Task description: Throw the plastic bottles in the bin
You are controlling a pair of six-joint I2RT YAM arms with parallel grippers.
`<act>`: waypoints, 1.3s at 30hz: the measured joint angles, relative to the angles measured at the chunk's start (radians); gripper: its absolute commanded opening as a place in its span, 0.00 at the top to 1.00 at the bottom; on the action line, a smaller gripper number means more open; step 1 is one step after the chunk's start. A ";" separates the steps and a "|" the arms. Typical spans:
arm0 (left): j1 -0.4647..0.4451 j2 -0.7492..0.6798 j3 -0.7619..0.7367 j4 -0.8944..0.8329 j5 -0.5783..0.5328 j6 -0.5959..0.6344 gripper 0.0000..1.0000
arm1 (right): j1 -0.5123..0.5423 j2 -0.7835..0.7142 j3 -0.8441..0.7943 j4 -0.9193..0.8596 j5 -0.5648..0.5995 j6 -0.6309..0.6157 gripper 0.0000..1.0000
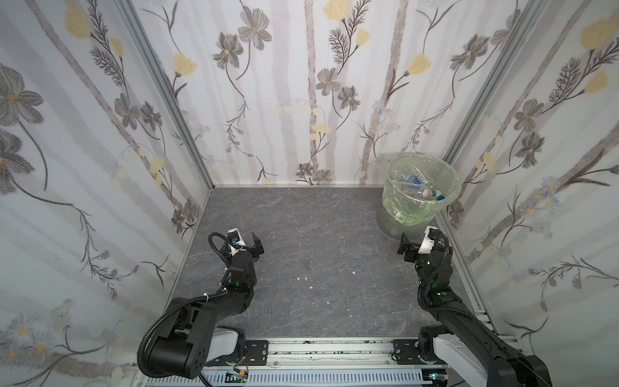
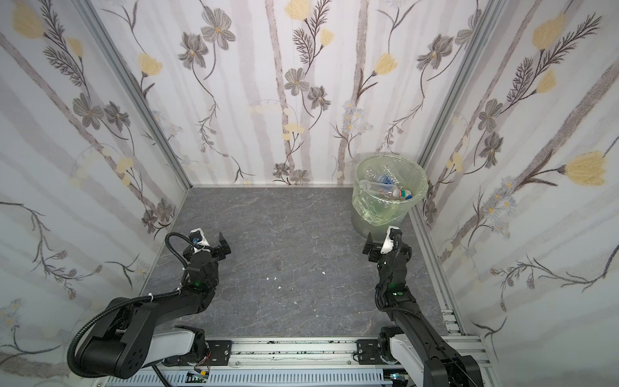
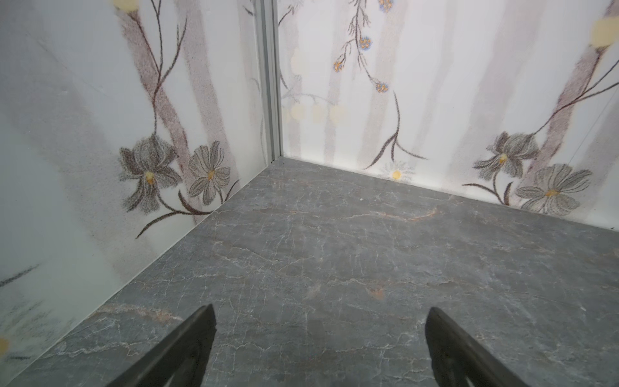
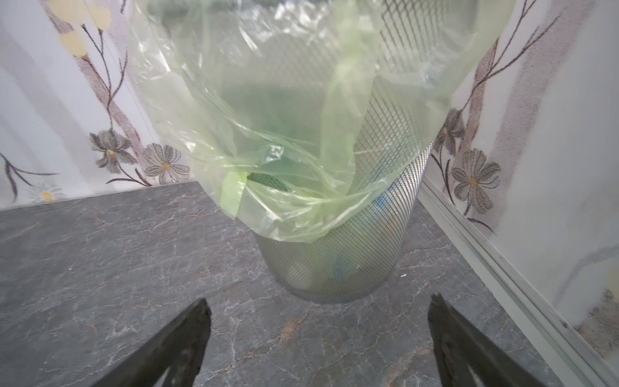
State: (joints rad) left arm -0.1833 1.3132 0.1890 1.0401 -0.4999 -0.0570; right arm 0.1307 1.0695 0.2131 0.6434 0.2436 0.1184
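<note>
The bin [image 1: 415, 205] [image 2: 385, 205] stands in the far right corner of the table, lined with a pale green bag [image 4: 268, 117]. Several clear plastic bottles [image 1: 418, 191] [image 2: 390, 191] lie inside it, one with a green and red label. In the right wrist view its mesh wall [image 4: 351, 261] shows blurred colours behind it. My right gripper [image 1: 413, 240] [image 2: 378, 241] [image 4: 318, 315] hovers open and empty just in front of the bin's base. My left gripper [image 1: 248, 240] [image 2: 214, 242] [image 3: 320, 321] is open and empty over bare tabletop at the left.
The dark marbled tabletop [image 1: 318, 234] is boxed in by flowered walls on three sides. A few tiny white scraps [image 1: 304, 278] lie near its middle. An aluminium rail [image 1: 328, 351] runs along the front edge, and another rail [image 4: 502, 268] runs along the right wall.
</note>
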 measured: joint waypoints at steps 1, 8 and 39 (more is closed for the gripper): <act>0.014 0.015 -0.010 0.015 0.009 -0.003 0.00 | 0.000 0.015 -0.021 0.040 0.009 -0.007 0.00; 0.071 0.137 -0.050 0.253 0.111 0.001 0.00 | -0.003 0.116 -0.098 0.298 0.067 -0.056 0.00; 0.135 0.277 0.014 0.347 0.254 -0.022 0.00 | -0.039 0.437 -0.043 0.703 0.085 -0.082 0.00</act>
State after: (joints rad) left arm -0.0483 1.5898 0.2028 1.3872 -0.2459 -0.0792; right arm 0.0914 1.5063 0.1703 1.3460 0.3283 0.0368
